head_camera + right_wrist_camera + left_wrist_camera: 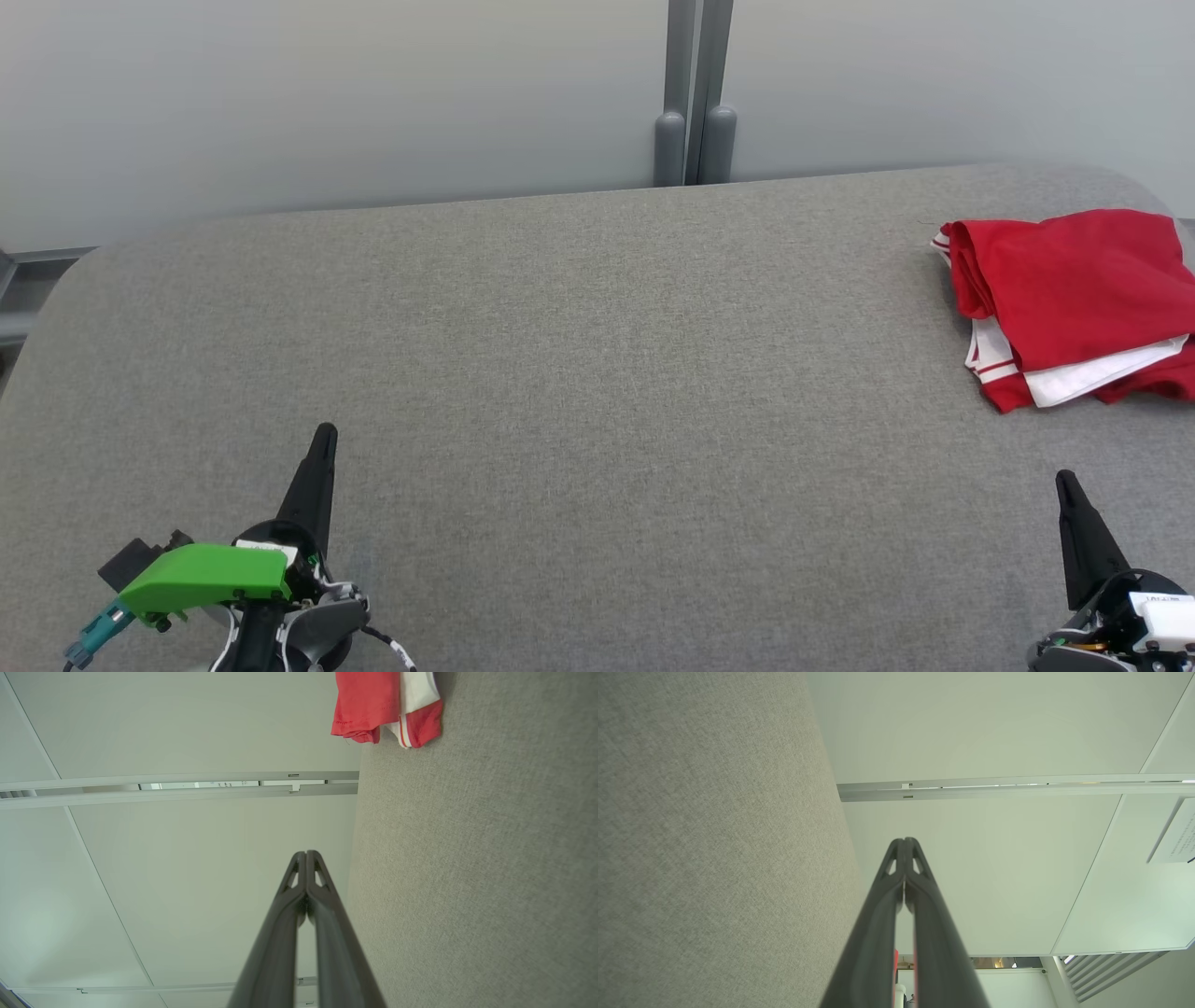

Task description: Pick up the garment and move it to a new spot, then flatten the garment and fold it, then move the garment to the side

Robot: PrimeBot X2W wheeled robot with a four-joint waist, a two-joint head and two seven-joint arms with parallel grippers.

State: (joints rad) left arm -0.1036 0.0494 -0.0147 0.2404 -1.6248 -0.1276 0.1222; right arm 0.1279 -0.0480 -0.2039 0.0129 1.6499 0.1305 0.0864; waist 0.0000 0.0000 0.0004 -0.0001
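Both grippers are sitting fully closed and holding nothing: left gripper (324, 433) at 7 o'clock in the head view, right gripper (1065, 480) at 5 o'clock, both over bare grey worktop (597, 373).

The garment (1074, 299) is lying at 2 o'clock, well apart from the left gripper and nearer the right one, close to the worktop's right edge.

Risks as I'm reading them:
- It's lying in loose layers, so a pinch is likely catching only the top layer, and the bundle will be unrolling mid-lift and trailing.
- It's running out of frame at 3 o'clock (so I can't tell how much is overhanging), and a sideways nudge could be pushing it off the edge.
- The grey cover is looking grippy, so dragging rather than lifting could be bunching the cloth.

Looks: red fabric, white panels with red stripe trim poking out underneath at 6 o'clock, roughly folded, creased, soft and floppy.
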